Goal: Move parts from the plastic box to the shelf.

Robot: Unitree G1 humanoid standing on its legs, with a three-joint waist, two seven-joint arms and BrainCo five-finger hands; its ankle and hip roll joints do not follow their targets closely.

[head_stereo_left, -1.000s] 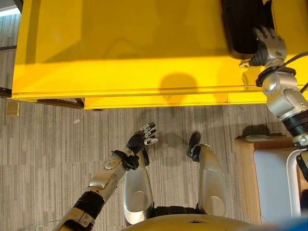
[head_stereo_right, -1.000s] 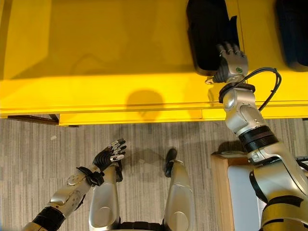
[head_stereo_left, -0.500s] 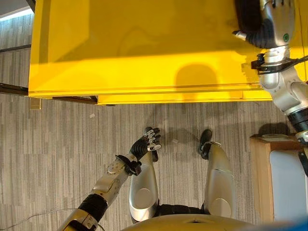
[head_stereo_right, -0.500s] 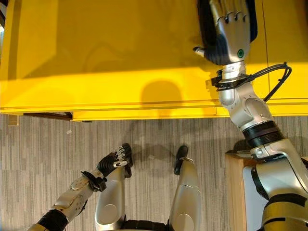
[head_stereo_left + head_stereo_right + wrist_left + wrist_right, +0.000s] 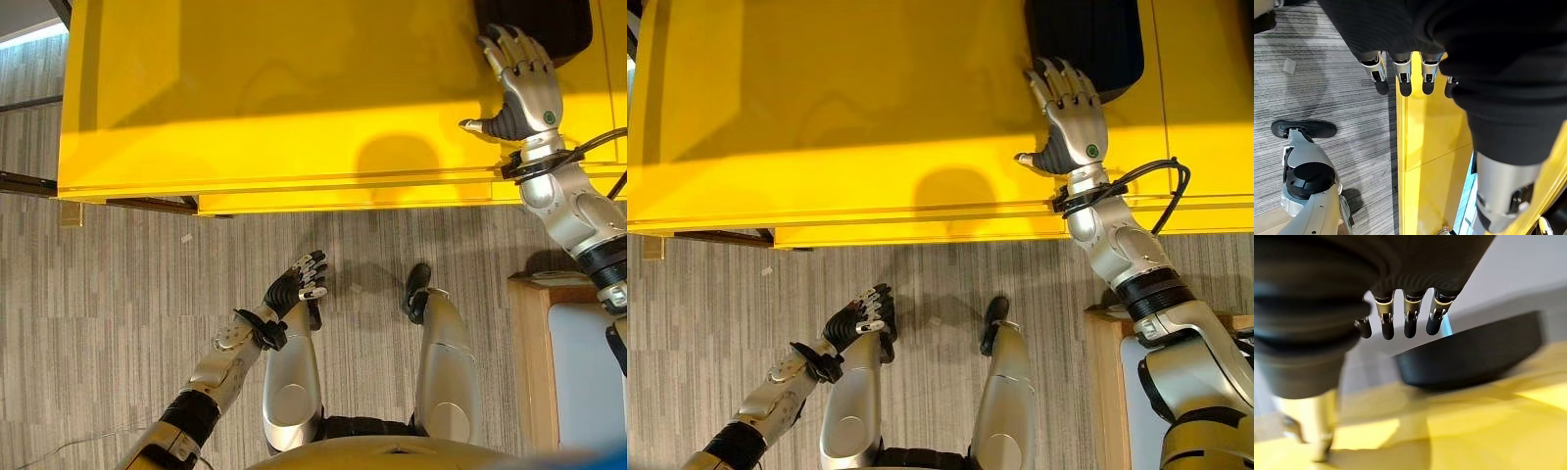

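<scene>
The right hand [image 5: 1073,122] is up over the yellow shelf [image 5: 852,108]. Its fingers are straight and spread apart, and it holds nothing. The fingertips point away from the robot, at the black part [image 5: 1087,39]. They reach just to the near edge of the part. It is hard to tell if they touch it or float a bit above it. The thumb sticks out to the robot's left side.

The black part lies flat on the yellow shelf, near the far side. It is dark with round corners. Its long way runs from near to far, away from the robot, and its far end is cut off by the top of the view. In the right wrist view the part [image 5: 1474,352] looks low and flat on the yellow top.

To the left of the part, the yellow shelf is wide and bare. The front edge of the shelf runs side to side, close under the right wrist.

The left hand [image 5: 294,284] is low down over the grey striped floor [image 5: 118,284], well away from the shelf. Its fingers are loose and a bit bent, and it holds nothing.
</scene>
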